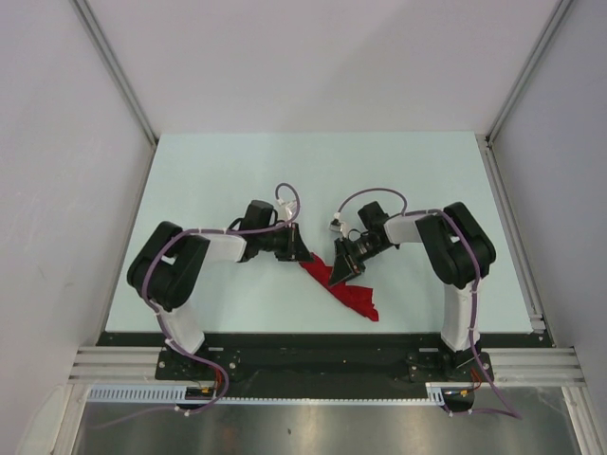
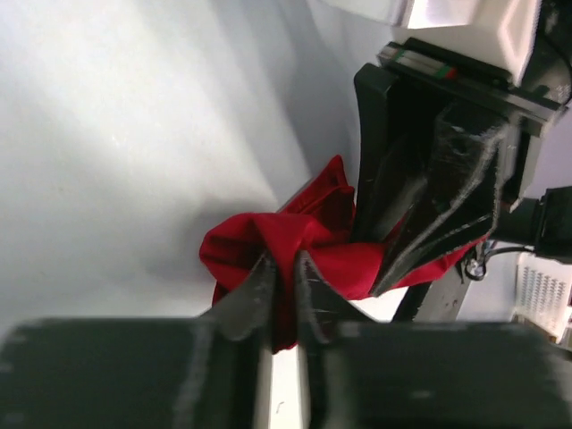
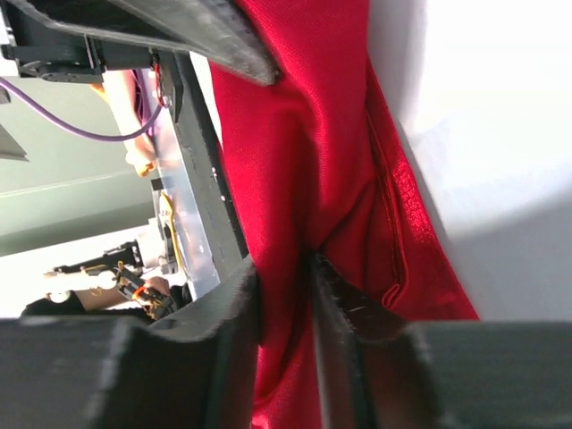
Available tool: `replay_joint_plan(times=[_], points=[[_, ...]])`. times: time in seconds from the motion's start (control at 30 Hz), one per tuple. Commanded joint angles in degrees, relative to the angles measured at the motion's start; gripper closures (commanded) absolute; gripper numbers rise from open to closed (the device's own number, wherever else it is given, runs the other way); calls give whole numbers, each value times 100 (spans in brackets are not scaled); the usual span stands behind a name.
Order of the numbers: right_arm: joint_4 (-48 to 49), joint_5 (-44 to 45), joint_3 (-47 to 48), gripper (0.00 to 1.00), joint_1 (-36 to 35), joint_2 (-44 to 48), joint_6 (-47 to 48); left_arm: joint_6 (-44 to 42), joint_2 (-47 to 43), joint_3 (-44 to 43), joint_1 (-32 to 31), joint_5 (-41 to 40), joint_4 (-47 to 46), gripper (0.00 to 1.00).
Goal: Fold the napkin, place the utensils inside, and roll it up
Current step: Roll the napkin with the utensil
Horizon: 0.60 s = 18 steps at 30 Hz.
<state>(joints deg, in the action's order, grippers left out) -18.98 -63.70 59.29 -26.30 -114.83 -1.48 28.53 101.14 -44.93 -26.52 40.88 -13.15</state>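
Note:
The red napkin [image 1: 343, 289] lies bunched in a long crumpled strip near the table's front middle, running down to the right. My left gripper [image 1: 302, 252] sits at its upper left end, jaws shut on a fold of the napkin [image 2: 268, 234], with cloth squeezed between the fingertips [image 2: 261, 279]. My right gripper [image 1: 340, 266] is just to the right, close to the left one. A vertical fold of the napkin [image 3: 304, 134] fills the narrow gap between the right gripper's jaws, touching both. The utensils are out of view.
The pale table [image 1: 237, 171] is bounded by white walls and metal rails at left and right. A black base plate [image 1: 313, 355] runs along the near edge. The right gripper's black body [image 2: 420, 179] looms close in the left wrist view.

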Motion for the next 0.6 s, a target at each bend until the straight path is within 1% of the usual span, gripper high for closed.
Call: replay_joint_plan(times=[0.0,0.07,0.1,0.2,0.23,0.27,0.3,0.33,0.37,0.4,0.43,0.5,0.53,0.57], points=[[9,287,197,59,90,118,7,-58,168,-156,-72,78,84,99],[-53,559,232,52,117,345,-28,-94,213,-288,-72,-10,295,100],[-62,639,241,46,117,460,-54,-102,274,-332,-72,-2,373,100],[-71,1069,206,41,117,926,-133,-76,388,-455,-72,-10,488,100],[-18,1427,136,39,117,1040,-169,-76,423,-508,-72,-10,523,100],[52,1587,66,39,117,1224,-212,-76,441,-534,-72,-28,558,100],[122,1772,-22,37,117,1574,-248,-76,459,-552,-72,-36,611,100],[332,2226,-118,36,91,1803,-318,-59,476,-596,-72,-45,638,100],[412,2465,-345,35,47,2006,-318,-59,485,-614,-72,-63,664,100],[483,2746,-435,33,-6,2426,-292,-50,503,-640,-72,-80,725,100],[509,3384,-540,32,-128,2612,-161,-32,529,-675,-72,-98,752,100],[422,4143,-707,29,-654,3060,32,-15,582,-728,-72,-89,822,100],[335,4912,-743,28,-874,3158,112,-6,599,-772,-72,-98,831,100],[299,5233,-769,27,-1303,3238,130,12,626,-798,-72,-89,831,100]])
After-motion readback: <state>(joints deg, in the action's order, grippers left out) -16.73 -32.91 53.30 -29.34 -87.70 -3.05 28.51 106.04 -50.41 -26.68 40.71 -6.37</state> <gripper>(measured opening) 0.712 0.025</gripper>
